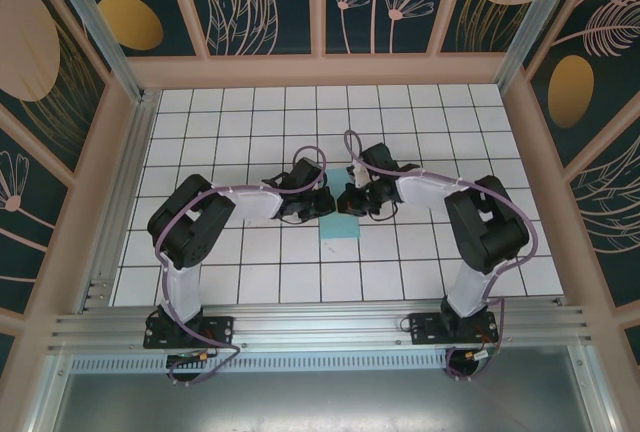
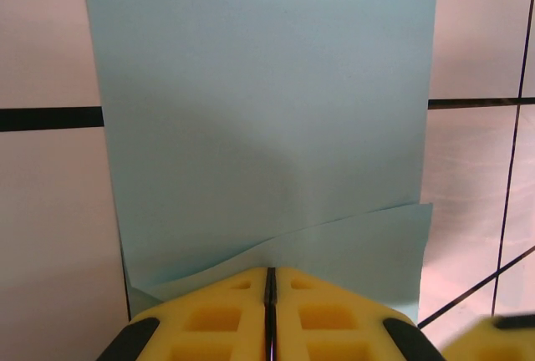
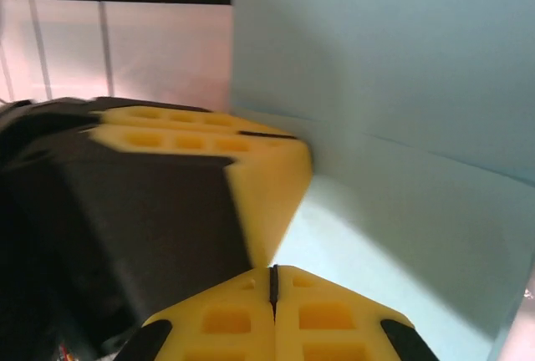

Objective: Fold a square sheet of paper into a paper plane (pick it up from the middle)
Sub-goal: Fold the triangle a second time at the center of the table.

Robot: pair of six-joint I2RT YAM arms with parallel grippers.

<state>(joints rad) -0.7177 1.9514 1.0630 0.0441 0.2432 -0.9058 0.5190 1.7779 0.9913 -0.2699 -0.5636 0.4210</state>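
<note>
paper point(image 1: 340, 229) at left pincer point(image 2: 269, 274), right pincer point(image 3: 272, 271)

From above, only the middle of the square sheet of paper point(image 1: 340, 229) lies under the two grippers point(image 1: 303, 199) — teal paper shows behind and in front of them, its folds too small to read. On the left wrist camera its far edge runs off the top and its near edge hides behind the left fingers point(image 2: 226, 319). On the right wrist camera it is cut off top and right — the left fingers there are blurred.
</note>
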